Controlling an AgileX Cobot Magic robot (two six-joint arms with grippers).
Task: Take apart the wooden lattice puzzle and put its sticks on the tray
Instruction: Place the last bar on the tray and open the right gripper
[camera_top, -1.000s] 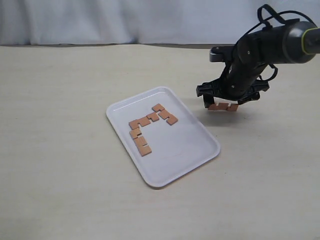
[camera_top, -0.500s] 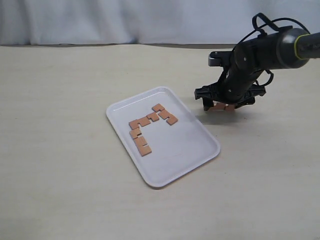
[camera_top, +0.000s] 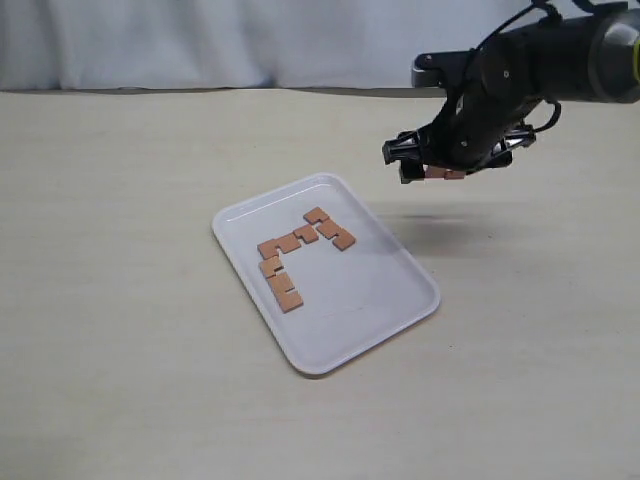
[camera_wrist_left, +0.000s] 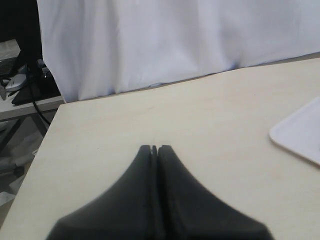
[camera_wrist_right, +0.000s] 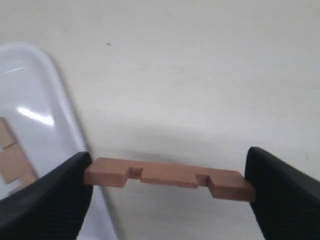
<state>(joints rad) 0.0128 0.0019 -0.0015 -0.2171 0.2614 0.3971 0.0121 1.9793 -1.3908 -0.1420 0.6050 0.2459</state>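
The white tray (camera_top: 362, 305) lies mid-table with three reddish-brown notched sticks (camera_top: 281, 285) lying flat on it. No assembled lattice puzzle is in view. My right gripper (camera_top: 441, 172) hangs above the table just right of the tray's far corner, shut on a fourth stick (camera_wrist_right: 167, 178) held by its two ends, notches showing. The tray's rim (camera_wrist_right: 70, 120) and sticks (camera_wrist_right: 12, 160) on it show beside the fingers (camera_wrist_right: 47, 200). My left gripper (camera_wrist_left: 156, 148) is shut with nothing in it, over bare table; a tray corner (camera_wrist_left: 300, 132) lies off to one side.
A white curtain (camera_top: 200, 40) hangs behind the table's far edge. In the left wrist view the table's side edge (camera_wrist_left: 45, 145) drops to a floor with dark cables (camera_wrist_left: 30, 80).
The right gripper closed on the last stick lying on the table, then lifted it up and slightly left toward the tray. Sticks on the tray have not moved.
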